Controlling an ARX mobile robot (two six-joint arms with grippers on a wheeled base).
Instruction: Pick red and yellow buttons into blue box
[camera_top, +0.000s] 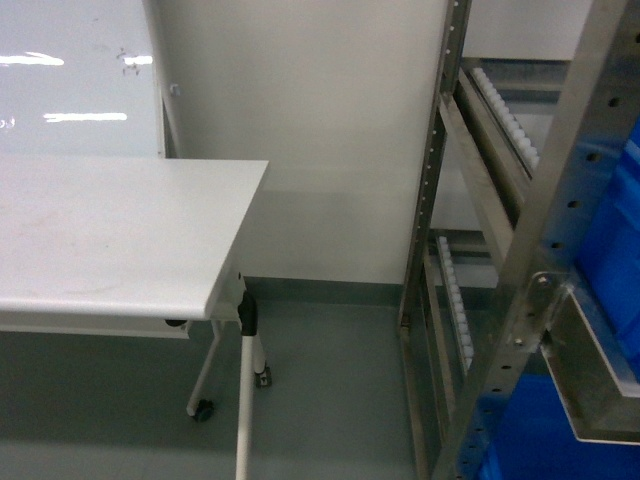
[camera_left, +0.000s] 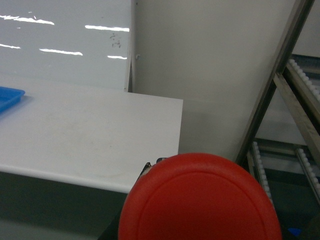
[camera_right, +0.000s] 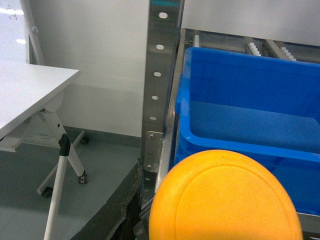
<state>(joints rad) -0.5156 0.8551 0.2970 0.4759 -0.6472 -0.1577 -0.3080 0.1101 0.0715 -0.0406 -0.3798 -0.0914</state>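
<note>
red button (camera_left: 200, 200): cap fills the bottom of the left wrist view, so it looks carried by the left arm; dark base not visible
yellow button (camera_right: 225, 197): same story in the right wrist view, cap close to the lens, apparently carried by the right arm
left gripper: fingers out of frame behind the red cap; clenched or not, cannot tell from the pictures, only inferred from the cap's position
right gripper: fingers hidden too; cannot tell its grip directly
blue box (camera_right: 240, 105): sits in the metal rack (camera_top: 500, 300), open top just beyond the yellow cap; head view catches only blue slivers at the right edge
white table (camera_top: 110, 230): left of the rack, bare where visible; edge of a shallow blue tray (camera_left: 7, 97) at far left of the left wrist view
step in hand: likely transit to the box, both buttons in hand
how to do it well: right arm is nearer, drop yellow first; clear the rim and the rack upright, release low over the floor of the box; then swing left arm across without clipping the post
hidden: both arms absent from the head view; box depth and contents mostly cut off
</note>
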